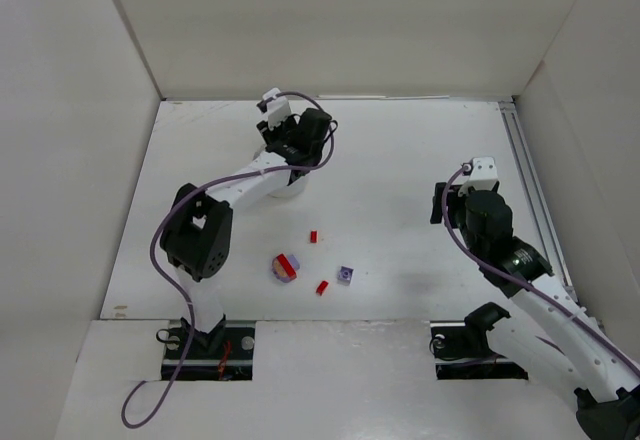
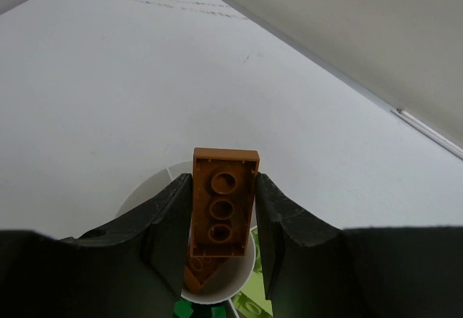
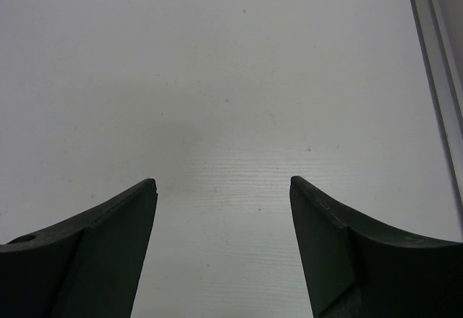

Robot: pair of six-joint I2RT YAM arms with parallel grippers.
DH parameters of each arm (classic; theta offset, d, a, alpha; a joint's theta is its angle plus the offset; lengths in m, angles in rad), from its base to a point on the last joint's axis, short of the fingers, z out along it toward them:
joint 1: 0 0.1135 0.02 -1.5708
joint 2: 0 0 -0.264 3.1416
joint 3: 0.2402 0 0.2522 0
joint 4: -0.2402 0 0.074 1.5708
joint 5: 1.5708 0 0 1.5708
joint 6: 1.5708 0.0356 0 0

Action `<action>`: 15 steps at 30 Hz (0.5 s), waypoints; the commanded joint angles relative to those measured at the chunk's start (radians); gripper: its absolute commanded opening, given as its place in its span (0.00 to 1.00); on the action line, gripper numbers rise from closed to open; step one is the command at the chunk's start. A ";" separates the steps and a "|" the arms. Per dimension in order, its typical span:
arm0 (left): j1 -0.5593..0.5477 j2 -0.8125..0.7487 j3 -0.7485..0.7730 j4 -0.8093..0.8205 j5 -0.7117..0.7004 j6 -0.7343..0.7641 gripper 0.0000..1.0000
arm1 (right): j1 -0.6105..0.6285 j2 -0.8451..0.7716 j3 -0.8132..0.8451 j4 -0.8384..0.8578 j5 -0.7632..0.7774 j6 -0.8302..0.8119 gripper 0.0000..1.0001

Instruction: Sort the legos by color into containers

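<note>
Orange-brown brick (image 2: pixel 223 213) clamped over the white tub (image 2: pixel 145 191)

Left gripper (image 2: pixel 223 181) is closed on the brick's long sides. It hangs above the tub, toward the far side of the table (image 1: pixel 420 160). The brick's hollow underside faces the wrist camera.

Below the fingers, only slices of the compartments show. A pale green piece (image 2: pixel 253 302) lies in a wedge to the right, and a dark green piece (image 2: pixel 184 309) sits at the bottom edge. A darker orange-brown shape (image 2: pixel 194 278) lies directly under the held brick; whether it is a second brick I cannot tell. From above, the arm hides most of the tub.

Loose legos lie nearer the arm bases, well apart from the tub: a red brick (image 1: pixel 313 236), a second red brick (image 1: pixel 322 287), a lavender brick (image 1: pixel 345 274) and a red-and-lavender clump (image 1: pixel 284 267).

Right gripper (image 3: pixel 223 182) stands open above the table on the right side
</note>
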 commanded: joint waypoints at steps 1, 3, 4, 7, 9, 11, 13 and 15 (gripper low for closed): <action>0.003 0.007 0.009 0.001 -0.048 -0.052 0.32 | -0.005 -0.004 0.007 0.021 0.020 -0.001 0.79; 0.003 0.016 0.009 -0.008 -0.048 -0.061 0.32 | -0.005 -0.004 0.007 0.021 0.020 -0.001 0.79; 0.003 0.016 0.009 -0.008 -0.048 -0.061 0.32 | -0.005 -0.004 0.007 0.021 0.020 -0.001 0.79; 0.003 0.029 0.009 -0.031 -0.048 -0.104 0.31 | -0.005 -0.004 0.007 0.021 0.020 -0.001 0.79; 0.012 0.038 0.009 -0.031 -0.059 -0.104 0.31 | -0.005 0.005 0.007 0.021 0.020 -0.001 0.79; 0.012 0.038 0.009 -0.031 -0.059 -0.113 0.31 | -0.005 0.005 0.007 0.021 0.020 -0.001 0.79; 0.012 0.038 0.009 -0.052 -0.059 -0.130 0.31 | -0.014 0.005 0.007 0.021 0.020 -0.001 0.79; 0.012 0.038 0.000 -0.072 -0.059 -0.148 0.31 | -0.014 0.005 0.007 0.021 0.020 -0.001 0.79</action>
